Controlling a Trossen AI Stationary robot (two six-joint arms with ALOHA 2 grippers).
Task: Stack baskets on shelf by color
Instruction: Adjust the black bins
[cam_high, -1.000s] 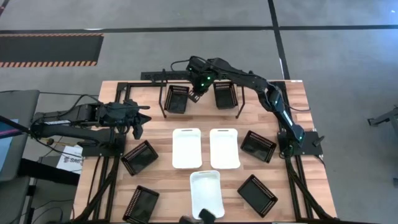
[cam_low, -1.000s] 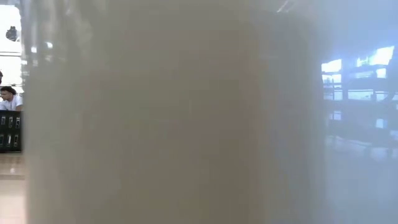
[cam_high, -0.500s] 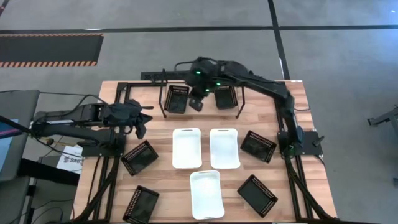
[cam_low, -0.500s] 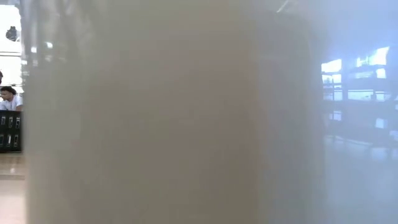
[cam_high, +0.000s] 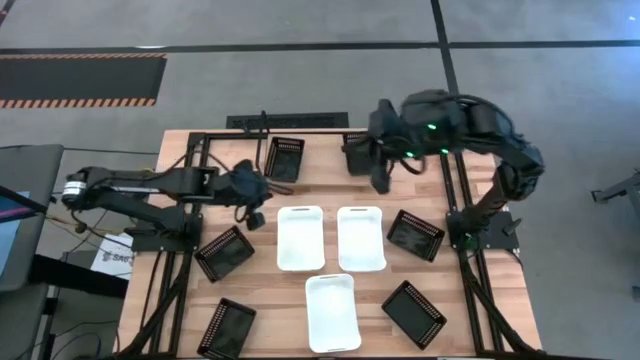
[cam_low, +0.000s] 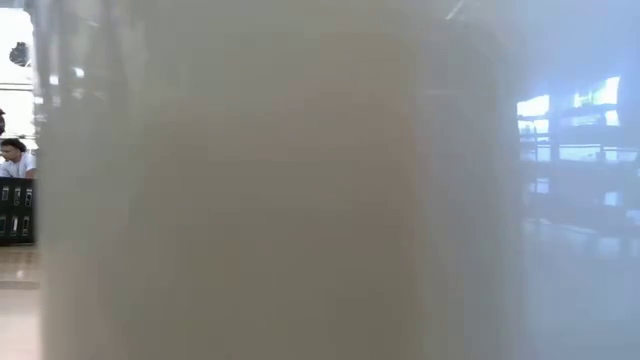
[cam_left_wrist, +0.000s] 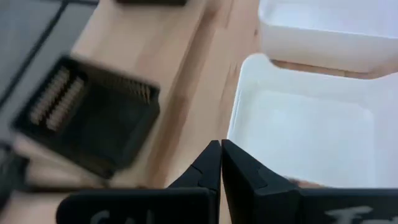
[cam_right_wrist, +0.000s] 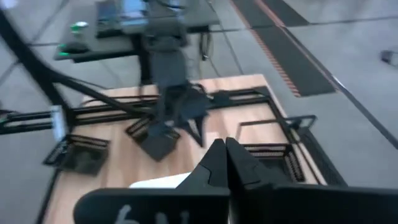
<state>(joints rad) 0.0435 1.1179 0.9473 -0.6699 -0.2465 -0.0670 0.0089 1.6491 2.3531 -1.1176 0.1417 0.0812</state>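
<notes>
High view: the left gripper (cam_high: 254, 213), clenched and empty, hovers just beside a white basket (cam_high: 300, 238); the right gripper (cam_high: 381, 181), also clenched on nothing, hangs by the shelf (cam_high: 282, 124), where a black basket (cam_high: 285, 158) sits. Low view: a pale blur fills nearly everything. Left wrist view: the pinched fingers (cam_left_wrist: 208, 168) point between a black basket (cam_left_wrist: 93, 121) and a white one.

Even, bright overhead light with soft shadows; both wrist views smear with motion (low view a pale out-of-focus blur)
</notes>
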